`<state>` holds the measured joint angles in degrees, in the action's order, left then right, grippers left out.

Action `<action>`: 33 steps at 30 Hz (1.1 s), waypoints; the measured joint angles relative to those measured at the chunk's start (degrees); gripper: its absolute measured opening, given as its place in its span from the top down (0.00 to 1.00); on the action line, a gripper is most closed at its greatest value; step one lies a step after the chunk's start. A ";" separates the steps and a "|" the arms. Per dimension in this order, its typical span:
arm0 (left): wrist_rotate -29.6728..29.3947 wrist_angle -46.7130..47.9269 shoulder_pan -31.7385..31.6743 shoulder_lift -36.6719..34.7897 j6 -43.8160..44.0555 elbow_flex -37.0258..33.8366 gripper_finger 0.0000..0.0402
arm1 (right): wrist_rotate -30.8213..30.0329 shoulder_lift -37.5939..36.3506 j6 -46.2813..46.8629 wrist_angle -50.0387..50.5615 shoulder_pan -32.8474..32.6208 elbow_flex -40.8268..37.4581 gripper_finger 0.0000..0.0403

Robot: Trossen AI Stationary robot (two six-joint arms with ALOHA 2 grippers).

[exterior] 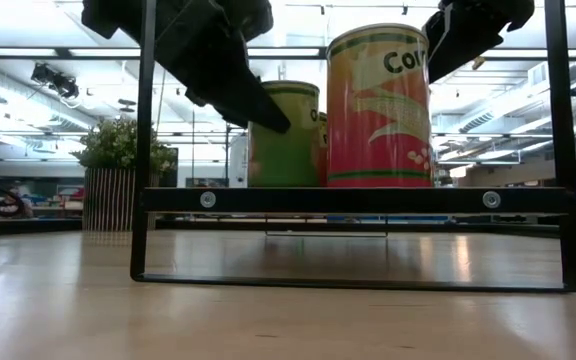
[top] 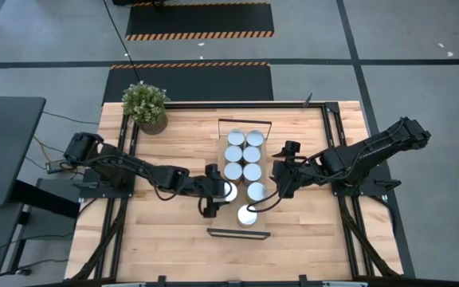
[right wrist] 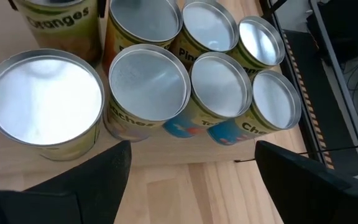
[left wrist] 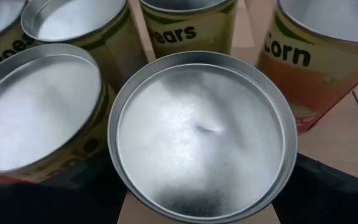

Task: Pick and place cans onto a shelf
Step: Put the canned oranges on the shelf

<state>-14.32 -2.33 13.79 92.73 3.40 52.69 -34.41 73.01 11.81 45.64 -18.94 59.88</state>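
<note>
The shelf [top: 225, 222] lies lengthwise in the middle of the table, with a black wire rail [exterior: 358, 200] at its near end. Several cans stand on it in two rows [top: 243, 154]. A can labelled Corn [exterior: 378, 105] stands alone near the near rail. My left gripper [top: 216, 191] comes from the table's left and is shut on a silver-topped can [left wrist: 201, 134] at the left row's near end. My right gripper [top: 281, 187] hangs open to the right of the rows, above the shelf's right edge. Nothing is between its fingers [right wrist: 194, 180]. My left gripper pinches the can's round side wall just under its rim [left wrist: 289, 180], with one finger [left wrist: 337, 193] on each side. The fingers slant down from the table's left. The can is upright; the rail hides whether its base is on the shelf.
A potted plant [top: 146, 105] stands at the table's far left corner. Bare shelf board shows between the Corn can and the near rail. The table has bare wood to the left and right of the shelf.
</note>
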 joint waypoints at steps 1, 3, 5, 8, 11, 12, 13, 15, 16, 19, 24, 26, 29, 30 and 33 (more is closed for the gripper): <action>0.04 -0.07 0.01 0.04 -0.13 0.00 0.20 | 0.02 0.00 0.00 -0.12 0.00 0.00 0.13; 0.18 -0.09 0.01 0.02 -0.40 0.00 0.18 | 0.03 0.00 0.00 -0.14 0.00 0.00 0.13; 1.00 -0.33 -0.09 0.02 -1.05 0.00 0.13 | 0.04 0.00 0.00 -0.16 0.00 0.00 0.13; 3.00 -0.69 -0.15 0.02 -1.11 0.00 0.06 | 0.07 0.00 0.01 -0.19 0.01 0.00 0.13; 2.60 -0.59 -0.18 0.02 -1.11 0.00 0.02 | 0.13 0.00 0.00 -0.19 0.00 0.00 0.13; 1.68 -0.58 -0.17 -0.09 -1.15 0.00 0.01 | 0.15 0.00 0.02 -0.19 0.00 0.00 0.13; 0.69 -0.58 -0.12 -0.22 -1.29 0.00 0.01 | 0.13 0.00 0.02 -0.19 0.02 0.00 0.13; -1.37 -0.68 0.33 -0.48 -1.53 0.00 0.01 | 0.15 0.00 0.07 -0.19 0.00 0.00 0.13; -2.49 -0.64 0.64 -0.48 -1.55 0.00 0.01 | 0.18 0.00 0.20 -0.17 0.00 0.00 0.13; -5.08 -0.38 2.05 -0.48 -1.81 0.00 0.01 | 0.74 0.00 0.22 -0.17 0.00 0.00 0.13; -7.86 -0.39 4.38 -0.48 -1.87 0.00 0.01 | 1.05 0.00 0.44 -0.20 0.01 0.00 0.13; -9.87 -0.37 5.24 -0.63 -1.90 -0.02 0.01 | 1.05 0.00 0.44 -0.30 0.00 0.00 0.13; -14.13 -0.54 6.44 -1.75 -3.78 -0.03 0.01 | 1.04 0.00 0.44 -0.73 0.01 0.00 0.13; -15.65 -0.52 6.77 -2.17 -4.17 -0.02 0.01 | 1.05 0.00 0.44 -0.73 0.00 0.00 0.13; -18.45 -1.12 7.47 -2.58 -5.56 -0.02 0.01 | 1.05 0.00 0.44 -0.86 0.02 0.00 0.13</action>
<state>-32.77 -3.45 21.26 90.15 -2.16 52.66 -33.36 73.01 12.25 44.78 -18.92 59.88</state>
